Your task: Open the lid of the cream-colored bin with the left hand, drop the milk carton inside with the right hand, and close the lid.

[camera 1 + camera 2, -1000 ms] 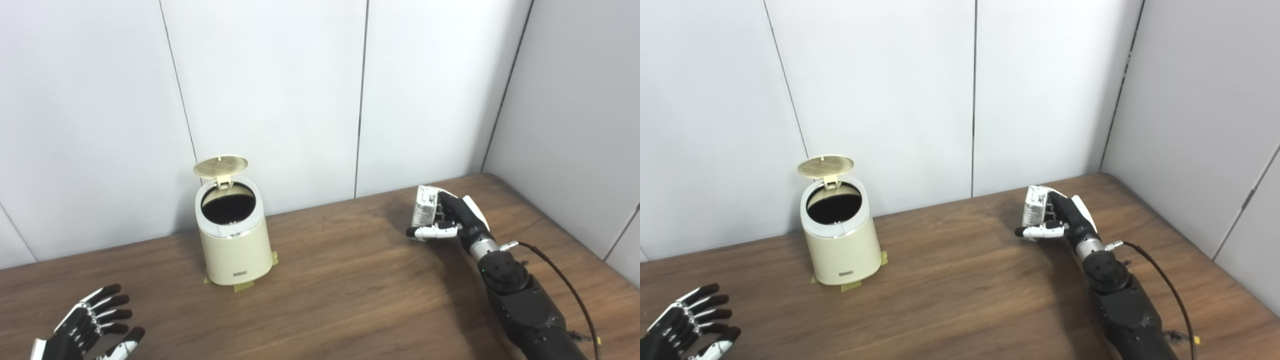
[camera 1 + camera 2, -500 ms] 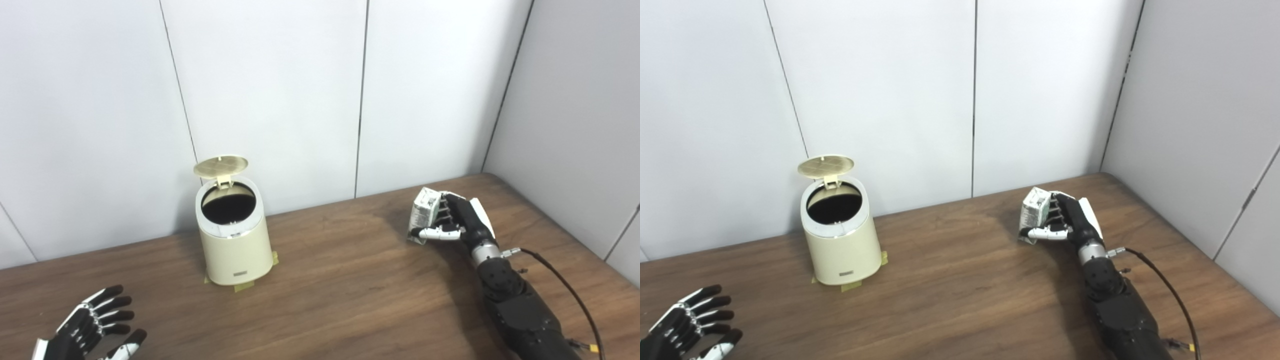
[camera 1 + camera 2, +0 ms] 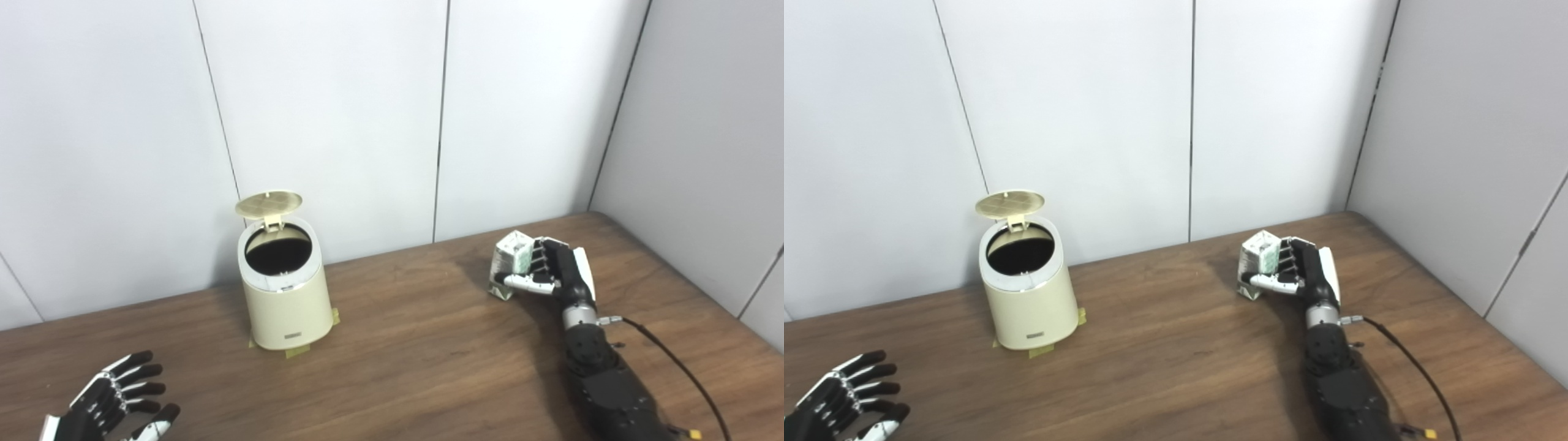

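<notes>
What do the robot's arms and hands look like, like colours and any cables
Both hands are black with white trim. The right hand has black fingers, a white thumb and a white panel on its back; a silvery wrist ring joins it to a bulky black forearm. A thin black cable with a silvery connector loops from the wrist. The left hand shows black fingers with pale, silvery segments and a white-sided thumb.
</notes>
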{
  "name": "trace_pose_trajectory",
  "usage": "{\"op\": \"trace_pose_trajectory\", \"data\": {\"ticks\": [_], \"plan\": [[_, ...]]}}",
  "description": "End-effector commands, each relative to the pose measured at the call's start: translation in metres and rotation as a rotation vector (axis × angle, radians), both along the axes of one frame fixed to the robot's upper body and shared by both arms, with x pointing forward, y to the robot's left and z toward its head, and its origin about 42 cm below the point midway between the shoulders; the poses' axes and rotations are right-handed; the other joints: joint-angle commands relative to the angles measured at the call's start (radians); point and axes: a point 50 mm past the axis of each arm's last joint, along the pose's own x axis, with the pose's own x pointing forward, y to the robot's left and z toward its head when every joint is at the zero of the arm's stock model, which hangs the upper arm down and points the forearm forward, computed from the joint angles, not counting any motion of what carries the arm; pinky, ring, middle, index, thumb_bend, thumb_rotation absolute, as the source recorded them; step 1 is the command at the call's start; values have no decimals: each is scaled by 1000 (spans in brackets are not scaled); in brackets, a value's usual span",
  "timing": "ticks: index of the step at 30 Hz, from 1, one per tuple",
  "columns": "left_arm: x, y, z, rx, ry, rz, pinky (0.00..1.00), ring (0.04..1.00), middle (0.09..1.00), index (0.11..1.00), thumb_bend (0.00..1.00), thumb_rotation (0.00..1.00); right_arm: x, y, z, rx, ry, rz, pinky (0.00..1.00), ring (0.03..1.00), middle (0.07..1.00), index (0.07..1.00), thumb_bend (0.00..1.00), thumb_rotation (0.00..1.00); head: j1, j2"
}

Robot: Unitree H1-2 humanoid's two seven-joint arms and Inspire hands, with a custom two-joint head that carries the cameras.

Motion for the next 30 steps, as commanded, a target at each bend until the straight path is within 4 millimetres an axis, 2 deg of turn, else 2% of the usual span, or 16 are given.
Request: {"op": "trace_pose_trajectory", "data": {"ticks": [1, 6, 11, 17, 23, 30], "plan": [[8, 1, 14, 34, -73, -6, 549, 631, 707, 752, 606, 0, 15, 10, 20, 1, -89, -29, 337, 387, 443, 515, 525, 0, 0, 1], [9, -1, 14, 31, -77, -7, 537, 625, 704, 748, 621, 4, 14, 22, 12, 21, -96, -31, 326, 388, 445, 513, 525, 0, 8, 3], [10, -2, 12, 30, -77, -11, 517, 611, 696, 744, 608, 0, 12, 26, 14, 17, -105, -15, 337, 393, 447, 514, 526, 0, 18, 2], [9, -4, 8, 23, -49, -12, 540, 627, 703, 755, 615, 0, 12, 37, 31, -26, -141, 45, 338, 399, 460, 503, 528, 0, 28, 0], [9, -5, 3, 20, -35, -13, 545, 638, 708, 754, 634, 18, 16, 57, 56, 32, -229, 112, 365, 427, 484, 482, 530, 0, 55, -6], [11, -9, -2, 7, -26, -7, 556, 637, 699, 744, 649, 0, 19, 84, 82, 47, -324, 215, 351, 397, 472, 493, 529, 0, 81, -10]]}}
